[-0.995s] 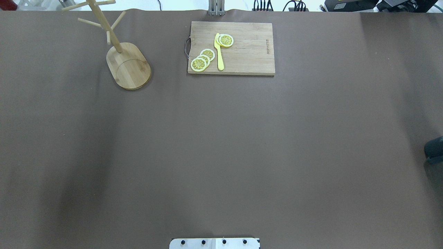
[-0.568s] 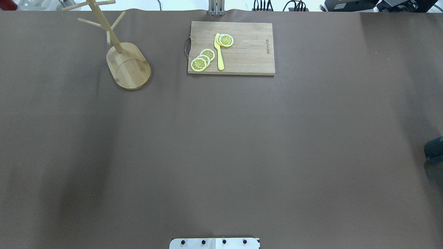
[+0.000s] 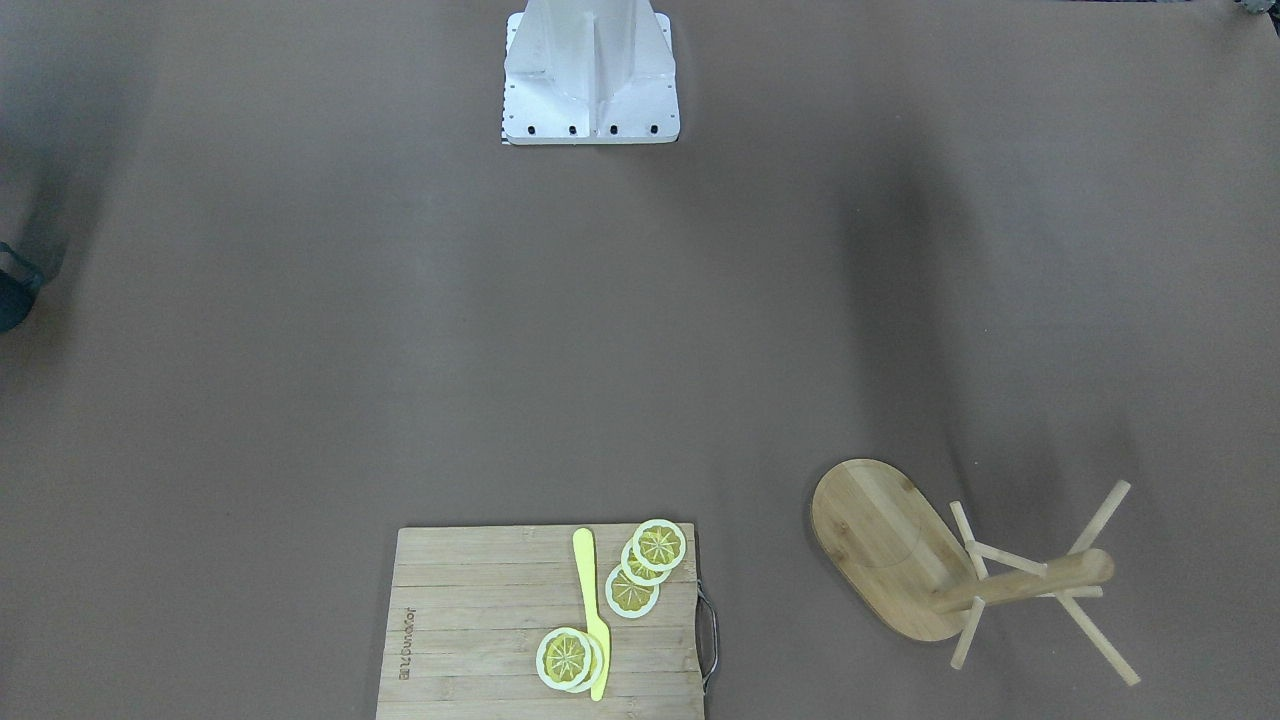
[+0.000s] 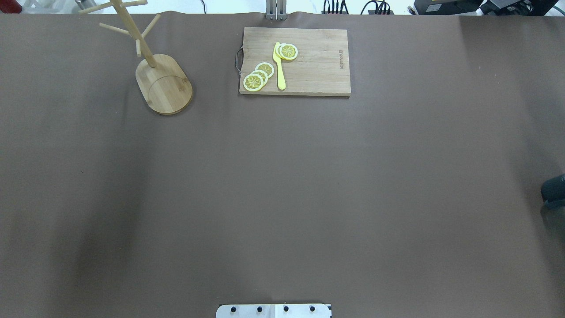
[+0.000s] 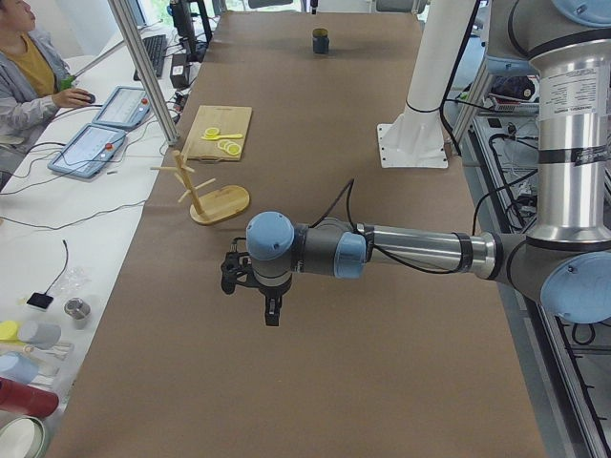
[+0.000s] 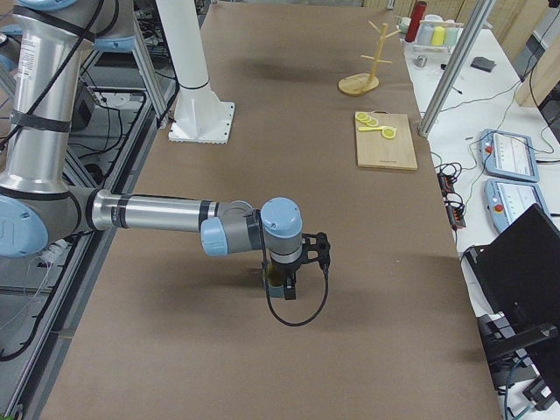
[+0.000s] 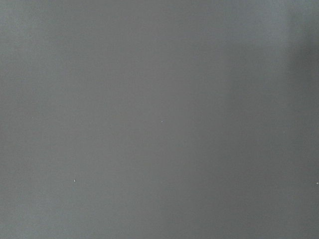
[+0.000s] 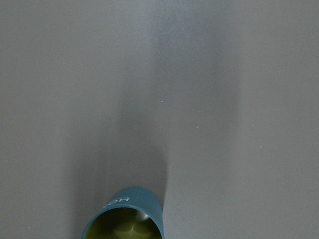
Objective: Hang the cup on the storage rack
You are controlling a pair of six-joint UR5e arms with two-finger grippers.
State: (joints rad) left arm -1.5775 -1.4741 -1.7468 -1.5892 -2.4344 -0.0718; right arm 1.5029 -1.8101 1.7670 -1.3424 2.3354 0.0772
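While the cup (image 8: 130, 198) stands upright, the storage rack (image 4: 164, 84) stands apart.

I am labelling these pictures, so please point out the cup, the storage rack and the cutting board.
the cup (image 8: 132, 198), right wrist view, blue outer wall.
the storage rack (image 4: 170, 88), overhead view, flat oval base.
the cutting board (image 4: 318, 66), overhead view, bare wood.

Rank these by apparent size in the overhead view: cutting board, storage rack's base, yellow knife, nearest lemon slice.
1. cutting board
2. storage rack's base
3. yellow knife and lemon slice: knife longer, slice wider, area alike.
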